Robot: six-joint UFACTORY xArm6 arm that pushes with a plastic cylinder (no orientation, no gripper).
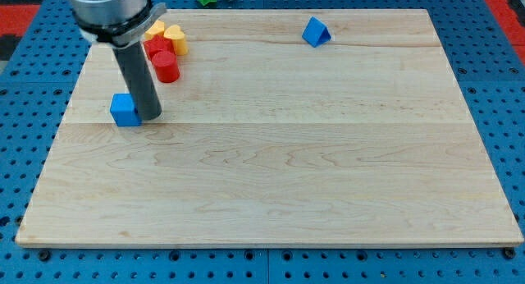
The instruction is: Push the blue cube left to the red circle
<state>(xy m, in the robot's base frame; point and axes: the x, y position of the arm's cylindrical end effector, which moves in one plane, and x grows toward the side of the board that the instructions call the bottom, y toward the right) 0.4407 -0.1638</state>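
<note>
Now our tip (150, 118) touches the blue cube's (125, 110) right side, mid-push; next we steer it up toward the red circle (166, 67) above

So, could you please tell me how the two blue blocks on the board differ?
The blue cube is box-shaped, while the blue triangular block is a wedge with a pointed top. The cube sits near the view's left edge, touching my tip; the triangular block stands alone near the view's top. The cube lies close to the red cylinder; the triangular block does not. Both share the same blue.
</note>
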